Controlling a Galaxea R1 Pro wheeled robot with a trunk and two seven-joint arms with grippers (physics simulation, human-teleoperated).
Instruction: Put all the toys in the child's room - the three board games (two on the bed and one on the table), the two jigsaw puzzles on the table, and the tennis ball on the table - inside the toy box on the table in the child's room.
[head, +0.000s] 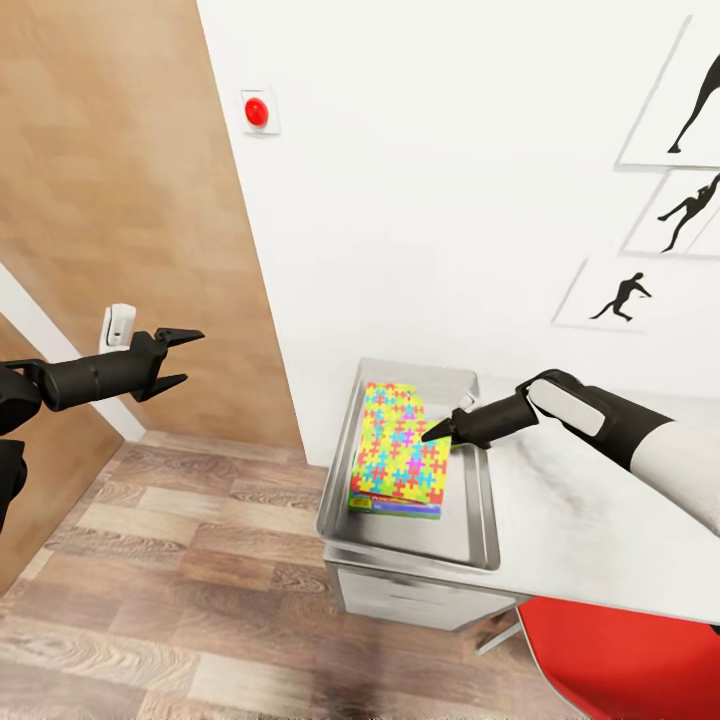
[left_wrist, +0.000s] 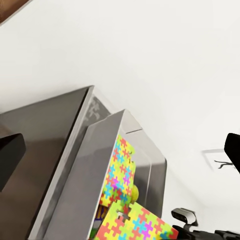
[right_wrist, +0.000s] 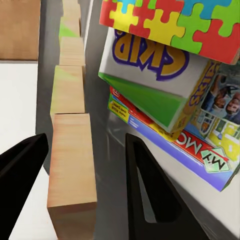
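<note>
The pale grey toy box (head: 410, 540) stands on the left end of the table (head: 590, 520). A jigsaw puzzle (head: 400, 450) lies on top of the stack inside it. My right gripper (head: 440, 432) hovers at that puzzle's right edge, open and holding nothing. The right wrist view looks past the open right gripper (right_wrist: 86, 140) at the puzzle (right_wrist: 170, 25), a yellow-green board game (right_wrist: 150, 75) and the Monopoly box (right_wrist: 200, 150) beneath. In the left wrist view, two puzzles (left_wrist: 120, 170) and the tennis ball (left_wrist: 134, 192) show inside the toy box (left_wrist: 90, 170). My left gripper (head: 180, 358) hangs open over the floor, well left of the box.
A red chair (head: 620, 660) sits under the table's front edge. The white wall behind carries a red button (head: 258, 110) and silhouette prints (head: 620, 295). A wooden panel (head: 110, 150) rises at the left, with wood-plank floor (head: 200, 600) below.
</note>
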